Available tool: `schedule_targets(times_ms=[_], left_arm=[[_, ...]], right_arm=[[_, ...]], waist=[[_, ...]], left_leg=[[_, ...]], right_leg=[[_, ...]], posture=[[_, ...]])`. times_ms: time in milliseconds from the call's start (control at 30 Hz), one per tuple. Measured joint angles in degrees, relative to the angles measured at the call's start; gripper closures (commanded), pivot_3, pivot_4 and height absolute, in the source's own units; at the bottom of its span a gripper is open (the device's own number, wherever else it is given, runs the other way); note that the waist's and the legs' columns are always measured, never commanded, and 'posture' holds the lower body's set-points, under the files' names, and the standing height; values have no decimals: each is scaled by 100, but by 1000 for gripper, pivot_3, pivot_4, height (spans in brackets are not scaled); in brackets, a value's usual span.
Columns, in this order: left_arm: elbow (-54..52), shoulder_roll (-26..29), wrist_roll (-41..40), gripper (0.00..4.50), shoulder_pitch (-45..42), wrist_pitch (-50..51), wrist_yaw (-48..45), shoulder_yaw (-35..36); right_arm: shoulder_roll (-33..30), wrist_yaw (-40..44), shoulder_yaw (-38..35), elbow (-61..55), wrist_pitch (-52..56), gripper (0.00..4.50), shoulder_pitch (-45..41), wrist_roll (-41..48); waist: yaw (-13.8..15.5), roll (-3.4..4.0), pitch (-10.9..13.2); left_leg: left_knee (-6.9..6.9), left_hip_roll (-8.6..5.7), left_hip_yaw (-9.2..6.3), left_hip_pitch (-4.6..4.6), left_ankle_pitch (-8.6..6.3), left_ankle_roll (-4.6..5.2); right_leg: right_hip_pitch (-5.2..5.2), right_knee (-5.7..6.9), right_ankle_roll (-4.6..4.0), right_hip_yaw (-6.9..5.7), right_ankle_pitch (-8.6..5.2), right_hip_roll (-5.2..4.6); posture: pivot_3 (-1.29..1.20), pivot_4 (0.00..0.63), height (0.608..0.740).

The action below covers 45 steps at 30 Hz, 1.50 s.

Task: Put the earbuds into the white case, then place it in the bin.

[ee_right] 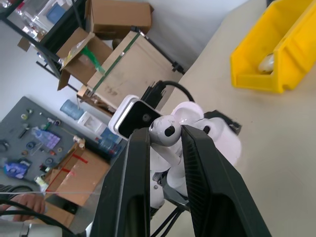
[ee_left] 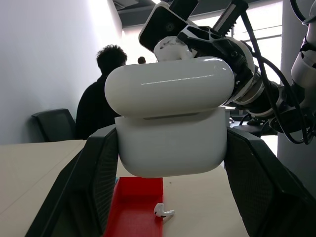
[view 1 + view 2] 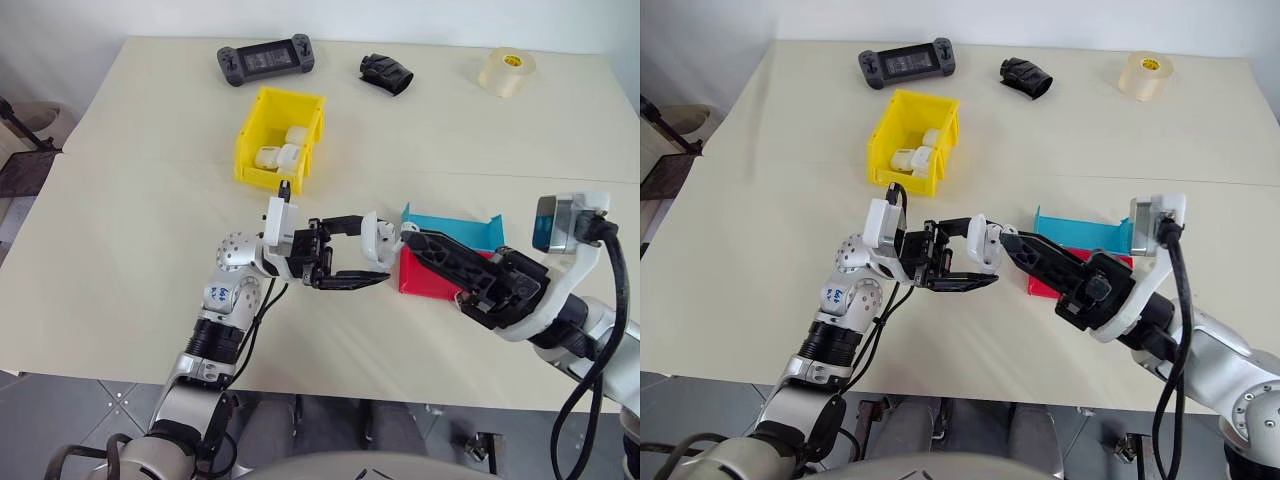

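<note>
My left gripper point(image 3: 372, 250) is shut on the white case point(image 2: 170, 143), holding it by its sides above the table with the lid point(image 2: 169, 91) wide open. My right gripper point(image 1: 165, 134) is shut on one earbud point(image 1: 167, 129), and its tips are right at the case point(image 3: 380, 232). A second earbud point(image 2: 163, 211) lies on the table beside the red tray point(image 2: 136, 207). The yellow bin point(image 3: 252, 142) stands farther back, left of centre, with several white cases point(image 3: 280, 152) inside.
The red tray point(image 3: 425, 282) and a blue tray point(image 3: 452, 228) sit under my right arm. A game controller point(image 3: 265, 60), a black object point(image 3: 386, 72) and a tape roll point(image 3: 507, 72) line the far edge. A person point(image 2: 101, 98) sits beyond the table.
</note>
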Motion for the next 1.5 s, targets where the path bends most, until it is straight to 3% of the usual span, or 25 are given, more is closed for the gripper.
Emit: schedule_targets(times_ms=[367, 1300, 1500], left_arm=[[-1, -7, 8, 1668, 0, -46, 12, 3], [-10, -10, 89, 1668, 40, -15, 64, -56], [-16, -8, 108, 1668, 61, 36, 67, -53]], right_arm=[[-193, -18, 423, 11, -151, 3942, -112, 0], [-773, 410, 445, 310, -46, 3942, -174, -295], [-937, 733, 411, 261, 21, 2078, -221, -480]], waist=[[-1, -1, 1], [4, -3, 2], [5, -3, 2]], left_leg=[[0, 1, -3, 0, 0, 0], [1, 0, -4, 0, 0, 0], [1, 0, -5, 0, 0, 0]], right_leg=[[3, -3, 0, -3, 0, 1], [6, -6, 0, -7, 0, 0], [6, -8, 0, -8, 0, 0]], posture=[[0, 150, 740], [0, 150, 740], [0, 150, 740]])
